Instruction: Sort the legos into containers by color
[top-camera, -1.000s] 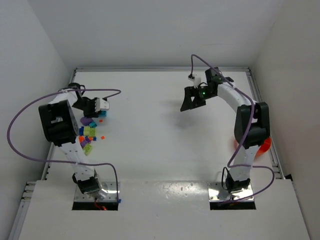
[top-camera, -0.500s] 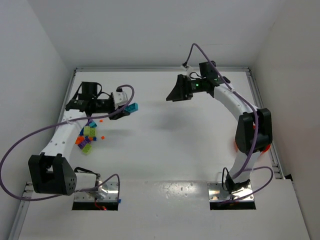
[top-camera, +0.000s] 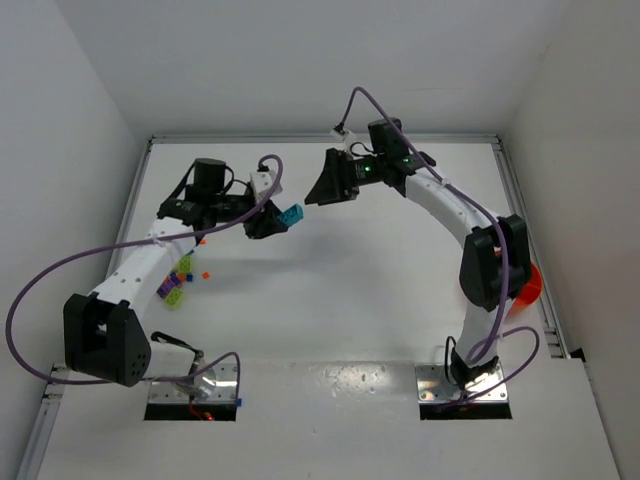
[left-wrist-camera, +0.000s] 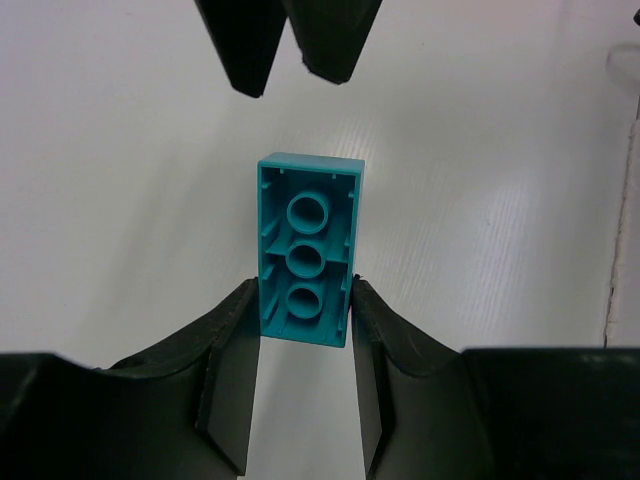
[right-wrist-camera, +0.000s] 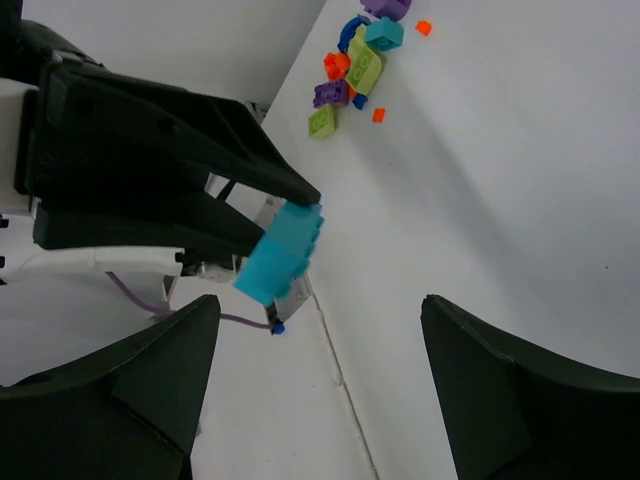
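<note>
My left gripper is shut on a cyan lego brick and holds it above the table, left of the middle. In the left wrist view the brick shows its hollow underside, pinched at its near end between the two fingers. My right gripper is open and empty, facing the brick from just to its right; its wrist view shows the brick ahead between its spread fingers. The remaining legos lie in a pile at the left. The orange bowl is mostly hidden behind the right arm.
The pile of purple, green, orange and blue bricks also shows in the right wrist view. White walls enclose the table on three sides. The tips of the right gripper hang at the top of the left wrist view.
My left arm has swung right from the pile, carrying the cyan brick toward the middle. My right arm has moved left toward it, and the two grippers now face each other closely.
</note>
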